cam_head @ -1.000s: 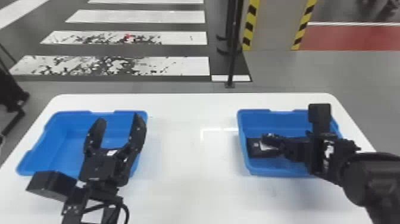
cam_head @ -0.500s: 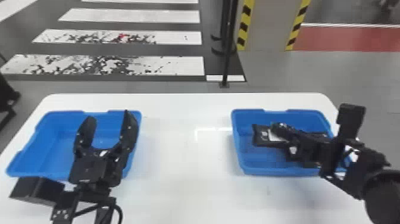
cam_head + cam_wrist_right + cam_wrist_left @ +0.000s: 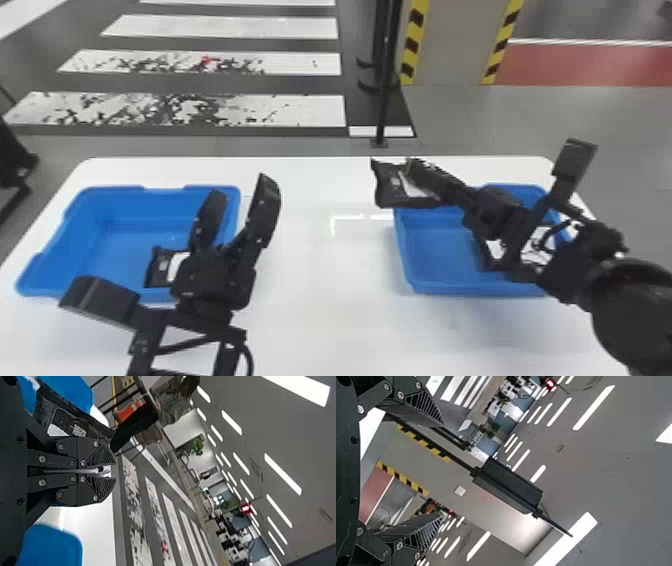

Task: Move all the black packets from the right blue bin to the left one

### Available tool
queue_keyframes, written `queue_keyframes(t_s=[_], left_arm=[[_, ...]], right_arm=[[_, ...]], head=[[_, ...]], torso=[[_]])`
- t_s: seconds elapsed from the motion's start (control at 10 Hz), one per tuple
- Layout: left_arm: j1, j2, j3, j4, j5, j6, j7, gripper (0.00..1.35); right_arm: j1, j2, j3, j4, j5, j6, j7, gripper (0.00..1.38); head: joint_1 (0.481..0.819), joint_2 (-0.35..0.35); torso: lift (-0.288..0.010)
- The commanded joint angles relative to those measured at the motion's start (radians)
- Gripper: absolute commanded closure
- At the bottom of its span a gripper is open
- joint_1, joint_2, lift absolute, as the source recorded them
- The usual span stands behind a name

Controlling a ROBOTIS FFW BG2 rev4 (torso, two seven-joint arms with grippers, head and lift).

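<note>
Right claw pinching black packet by right bin. Left claw spread. Second packet in left bin, near right.

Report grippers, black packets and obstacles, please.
Right gripper shut on black packet. Left gripper open at left blue bin, perhaps in the way. Second packet in bin.

Item: left blue rectangular bin, smooth plastic look, soft sheen.
Item: right blue rectangular bin, likewise.
Item: broad white tabletop, smooth, glossy, mirroring light.
Item: flat black packet with white label, creased, film-like, faintly shiny.
Item: black two-fingered left gripper, matt; ribbed fingertips, bright metal screws.
Item: black two-fingered right gripper, same finish.
</note>
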Motion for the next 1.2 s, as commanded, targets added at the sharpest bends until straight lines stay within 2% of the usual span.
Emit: queue_keyframes(t_s=[0.0,0.1,0.3,0.7,0.8,0.9,1.1], left_arm=[[-0.010,0.013,-0.041,-0.017,0.057,0.044,-0.014,0.24],[-0.020,0.021,-0.071,-0.019,0.059,0.049,-0.016,0.24],[-0.027,0.024,-0.085,-0.019,0.059,0.064,-0.016,0.24],[-0.042,0.031,-0.113,-0.019,0.057,0.103,-0.025,0.25],[-0.045,0.033,-0.113,-0.019,0.057,0.105,-0.025,0.38],[-0.042,0.031,-0.109,-0.019,0.057,0.132,-0.025,0.72],[-0.042,0.028,-0.093,-0.019,0.017,0.135,-0.022,0.90]], right_arm=[[-0.029,-0.009,0.088,0.038,-0.109,-0.013,0.014,1.18],[-0.039,-0.012,0.127,0.047,-0.159,-0.013,0.022,1.18],[-0.053,-0.015,0.187,0.045,-0.189,-0.026,0.025,1.18],[-0.073,-0.020,0.247,0.052,-0.235,-0.040,0.025,1.18],[-0.075,-0.020,0.253,0.057,-0.243,-0.045,0.025,1.18],[-0.075,-0.020,0.259,0.057,-0.253,-0.057,0.034,1.18],[-0.075,-0.021,0.265,0.055,-0.257,-0.065,0.037,1.18]], head=[[0.694,0.000],[0.695,0.018],[0.695,0.046],[0.695,0.064],[0.695,0.066],[0.695,0.070],[0.695,0.070]], torso=[[-0.168],[-0.168],[-0.168],[-0.168],[-0.168],[-0.168],[-0.168]])
